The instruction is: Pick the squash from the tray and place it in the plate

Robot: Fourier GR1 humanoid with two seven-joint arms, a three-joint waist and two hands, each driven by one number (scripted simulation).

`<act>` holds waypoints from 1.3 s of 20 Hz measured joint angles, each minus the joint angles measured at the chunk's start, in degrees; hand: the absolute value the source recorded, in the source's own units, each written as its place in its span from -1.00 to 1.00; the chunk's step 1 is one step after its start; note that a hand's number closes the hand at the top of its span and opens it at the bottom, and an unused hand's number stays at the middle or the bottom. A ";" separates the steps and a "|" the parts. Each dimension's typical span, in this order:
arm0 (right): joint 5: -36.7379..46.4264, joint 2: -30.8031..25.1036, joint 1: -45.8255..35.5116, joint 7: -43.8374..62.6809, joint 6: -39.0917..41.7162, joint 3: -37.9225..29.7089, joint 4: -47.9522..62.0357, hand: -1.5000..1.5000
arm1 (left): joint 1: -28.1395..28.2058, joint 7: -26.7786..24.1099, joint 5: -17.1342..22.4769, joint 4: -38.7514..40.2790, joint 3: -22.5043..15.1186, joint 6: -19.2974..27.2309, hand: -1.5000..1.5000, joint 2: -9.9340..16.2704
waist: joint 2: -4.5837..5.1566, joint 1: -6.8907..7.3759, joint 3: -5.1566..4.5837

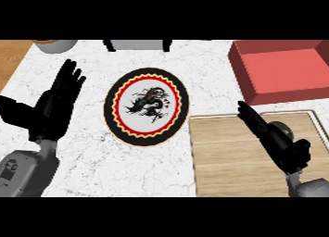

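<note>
White marbled counter fills most of what we see, and on it lies the plate, dark-rimmed with a red and yellow ring and a black dragon figure on its pale middle. To its right sits the tray, a wooden-floored one with a pale raised border. Beyond the tray is a red bin, and at the far edge of the counter we make out a grey object and part of a round pot.

Our right hand reaches over the tray with its fingers stretched straight, pointing up and to the left; nothing is pinched in it. Just beside those fingers, on their right, a small dark green rounded shape shows: that is the squash, mostly hidden behind the hand, lying in the tray. We cannot tell whether the fingers touch it or only pass beside it.

Our left hand rests at the left of the plate, fingers spread and pointing upward, thumb out to the side, holding nothing.

We judge the step in hand to be the approach to the squash; the grasp is not yet made. The next move calls for the right hand to settle round the squash and curl its fingers and thumb about it, then lift it clear of the tray's border and carry it leftward over the plate.
</note>
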 measured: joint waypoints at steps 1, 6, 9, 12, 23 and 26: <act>-1.38 0.03 -0.07 -0.08 0.40 -1.28 -0.71 -1.00 | 0.47 -0.24 -0.41 -0.07 0.46 -0.43 0.00 0.87 | 0.35 -0.18 -0.07; -15.78 4.75 -1.44 -2.99 -1.06 -13.30 -3.39 -1.00 | 5.79 -2.96 -7.90 1.58 -0.32 -0.32 0.00 7.90 | 0.95 -0.71 -0.05; -13.71 2.64 -1.05 -5.86 -8.91 -21.36 -2.31 -1.00 | 10.15 -5.02 -11.43 2.89 -1.25 -0.20 0.00 10.68 | 1.06 -1.34 -0.30; -13.83 6.28 0.03 -11.29 -16.34 -27.07 -3.22 -1.00 | 13.64 -7.49 -13.75 3.42 -1.76 0.21 0.00 11.90 | 1.14 -1.50 -0.35; -15.10 8.92 16.82 -15.12 -14.67 -31.77 -18.08 -1.00 | 20.28 -13.93 -17.31 3.20 -0.04 -0.54 0.00 11.76 | 1.52 -1.36 -0.46; -12.11 3.44 20.13 -11.05 -12.45 -31.35 -19.53 -1.00 | 20.29 -14.79 -17.51 4.29 0.56 -0.86 0.00 11.71 | 1.62 -1.35 -0.50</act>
